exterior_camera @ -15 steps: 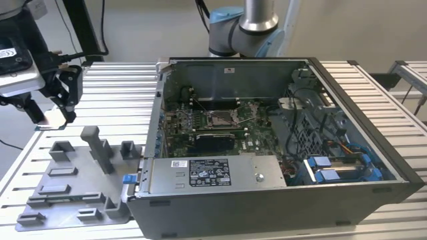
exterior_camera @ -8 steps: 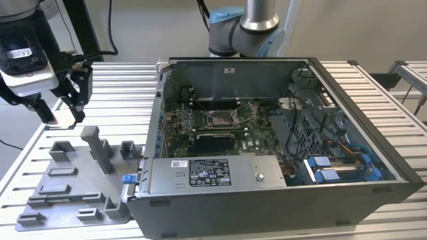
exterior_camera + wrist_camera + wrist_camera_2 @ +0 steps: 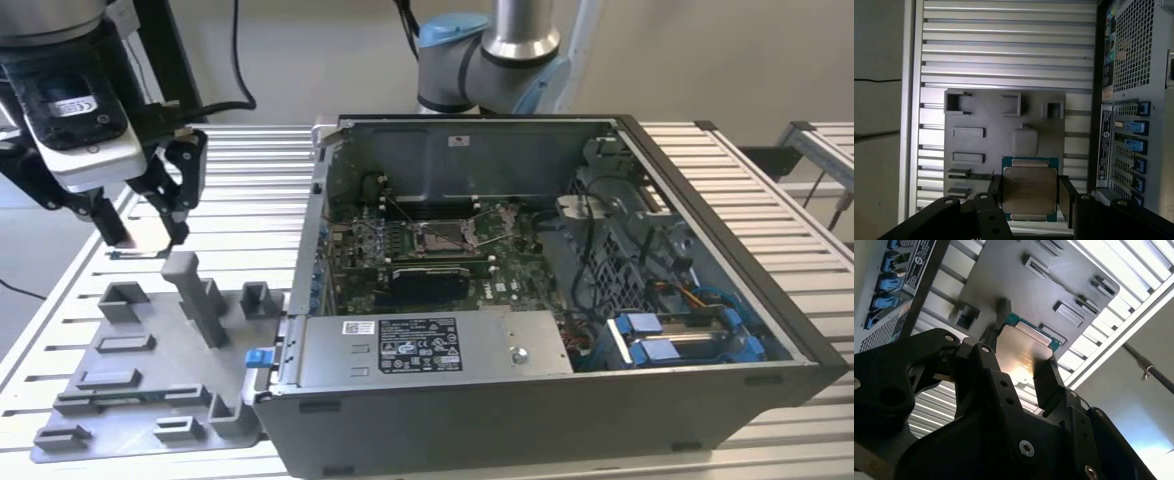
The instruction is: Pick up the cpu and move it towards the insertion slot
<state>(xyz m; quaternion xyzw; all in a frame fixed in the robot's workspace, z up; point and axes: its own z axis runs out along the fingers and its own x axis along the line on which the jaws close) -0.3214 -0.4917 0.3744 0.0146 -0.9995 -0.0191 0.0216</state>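
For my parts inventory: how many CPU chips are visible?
1. The cpu is held in the claw, above the grey tray. Others may be hidden inside the computer case.

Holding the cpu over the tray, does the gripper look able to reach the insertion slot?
Probably yes: the case is open on top and the insertion slot lies uncovered; only the side wall stands between it and the gripper.
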